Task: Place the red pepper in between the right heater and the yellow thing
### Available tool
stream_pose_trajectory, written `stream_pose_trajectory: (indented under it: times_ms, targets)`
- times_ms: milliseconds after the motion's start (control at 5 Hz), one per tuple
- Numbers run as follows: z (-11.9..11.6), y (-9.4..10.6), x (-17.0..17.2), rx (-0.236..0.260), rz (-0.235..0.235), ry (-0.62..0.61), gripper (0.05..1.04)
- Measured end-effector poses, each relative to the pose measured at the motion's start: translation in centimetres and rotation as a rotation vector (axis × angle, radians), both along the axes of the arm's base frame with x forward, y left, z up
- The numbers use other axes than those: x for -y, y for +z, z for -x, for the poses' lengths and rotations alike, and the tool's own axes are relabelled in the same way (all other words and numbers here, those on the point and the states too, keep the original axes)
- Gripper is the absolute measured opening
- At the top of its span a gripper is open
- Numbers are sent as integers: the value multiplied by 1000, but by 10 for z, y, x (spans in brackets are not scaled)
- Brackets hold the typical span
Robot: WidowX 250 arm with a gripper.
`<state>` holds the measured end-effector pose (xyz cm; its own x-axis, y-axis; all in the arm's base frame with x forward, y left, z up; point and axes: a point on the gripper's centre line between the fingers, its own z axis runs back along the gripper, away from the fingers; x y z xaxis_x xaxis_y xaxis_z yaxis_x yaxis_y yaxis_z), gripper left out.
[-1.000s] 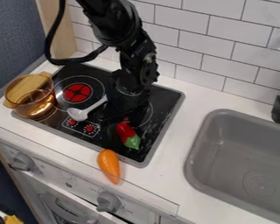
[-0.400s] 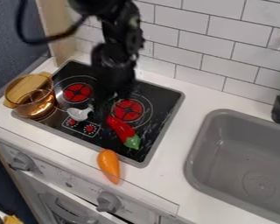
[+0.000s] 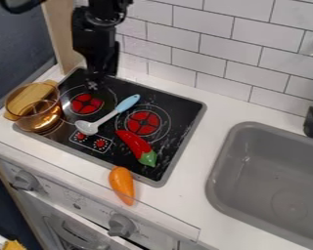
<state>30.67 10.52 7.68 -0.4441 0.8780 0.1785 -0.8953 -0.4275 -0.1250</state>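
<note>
Blue-handled spoon (image 3: 117,111) (slantwise) partly between red burners (image 3: 143,122).

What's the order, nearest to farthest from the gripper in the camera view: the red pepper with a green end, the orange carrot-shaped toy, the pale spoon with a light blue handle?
1. Spoon, on the stove, nearest the gripper.
2. Red pepper, beside the right burner, toward the front.
3. Orange toy, at the stove's front edge.
</note>
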Motion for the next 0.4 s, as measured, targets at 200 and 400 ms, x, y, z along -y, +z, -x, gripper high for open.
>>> stream_pose_trajectory:
  times_ms: [200,400]
  targets:
    - [6,22,-15,98,12,233,1001]
    - [7,22,-16,101,13,244,1001]
